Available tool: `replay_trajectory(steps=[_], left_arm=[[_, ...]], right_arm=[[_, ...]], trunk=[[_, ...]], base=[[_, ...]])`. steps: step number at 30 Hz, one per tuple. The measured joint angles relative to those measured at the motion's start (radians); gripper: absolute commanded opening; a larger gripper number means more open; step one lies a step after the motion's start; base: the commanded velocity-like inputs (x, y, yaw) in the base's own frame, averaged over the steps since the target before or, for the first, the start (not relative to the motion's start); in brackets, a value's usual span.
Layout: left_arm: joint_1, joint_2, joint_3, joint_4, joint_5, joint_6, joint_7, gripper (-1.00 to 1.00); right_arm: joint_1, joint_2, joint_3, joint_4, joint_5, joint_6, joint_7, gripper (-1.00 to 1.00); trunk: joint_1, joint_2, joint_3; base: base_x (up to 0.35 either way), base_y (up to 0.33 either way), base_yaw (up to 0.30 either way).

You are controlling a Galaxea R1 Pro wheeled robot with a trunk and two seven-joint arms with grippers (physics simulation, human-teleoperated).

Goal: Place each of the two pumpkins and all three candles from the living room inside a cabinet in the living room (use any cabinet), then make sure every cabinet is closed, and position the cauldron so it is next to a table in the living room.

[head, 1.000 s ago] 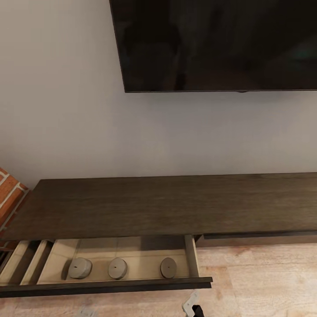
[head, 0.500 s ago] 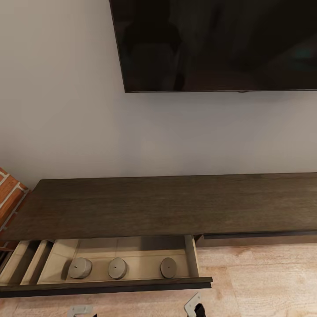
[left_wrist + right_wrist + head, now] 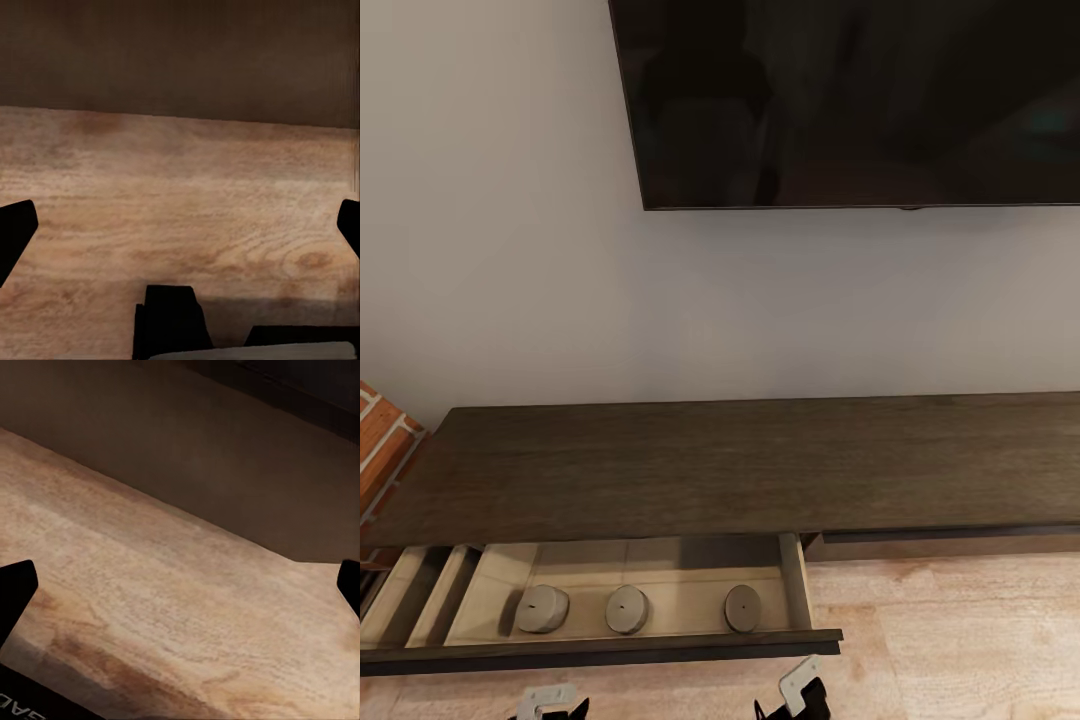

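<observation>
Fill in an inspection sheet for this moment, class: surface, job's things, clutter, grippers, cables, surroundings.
Surface: cabinet, dark wood top, bare.
Job's things: three candles, left, middle, right, in a row in the open drawer; pumpkins, cauldron: nothing seen.
Clutter: nothing seen.
Grippers: left gripper and right gripper open, holding nothing, low in front of the drawer.
Cables: nothing seen.
Surroundings: wall television, brick, wooden floor.
</observation>
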Motion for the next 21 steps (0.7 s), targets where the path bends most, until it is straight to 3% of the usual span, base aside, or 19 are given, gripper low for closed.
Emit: replay_trajectory(steps=[5, 10, 20, 21], left_arm=[[0.02, -0.01, -0.006, -0.006, -0.009, -0.003, 0.0, 1.0], [0.013, -0.018, -0.01, -0.006, -0.017, -0.003, 0.016, 1.0], [0.014, -0.075, -0.006, -0.016, -0.076, -0.004, 0.072, 1.0], [0.014, -0.112, -0.008, -0.016, -0.181, -0.004, 0.255, 1.0]], right_arm=[[0.002, 0.026, -0.011, 0.002, -0.012, -0.015, 0.012, 1.0], [0.005, 0.033, -0.029, 0.005, -0.04, -0.043, 0.006, 1.0], [0.008, 0.047, -0.033, 0.011, -0.097, -0.059, -0.045, 1.0], [0.008, 0.047, -0.037, 0.012, -0.253, -0.096, -0.103, 1.0]], trunk=[[0.0, 0.0, 0.0], [0.0, 0.0, 0.0], [0.0, 0.0, 0.0], [0.0, 0.0, 0.0]], base=[[0.0, 0.0, 0.0], [0.0, 0.0, 0.0], [0.0, 0.0, 0.0], [0.0, 0.0, 0.0]])
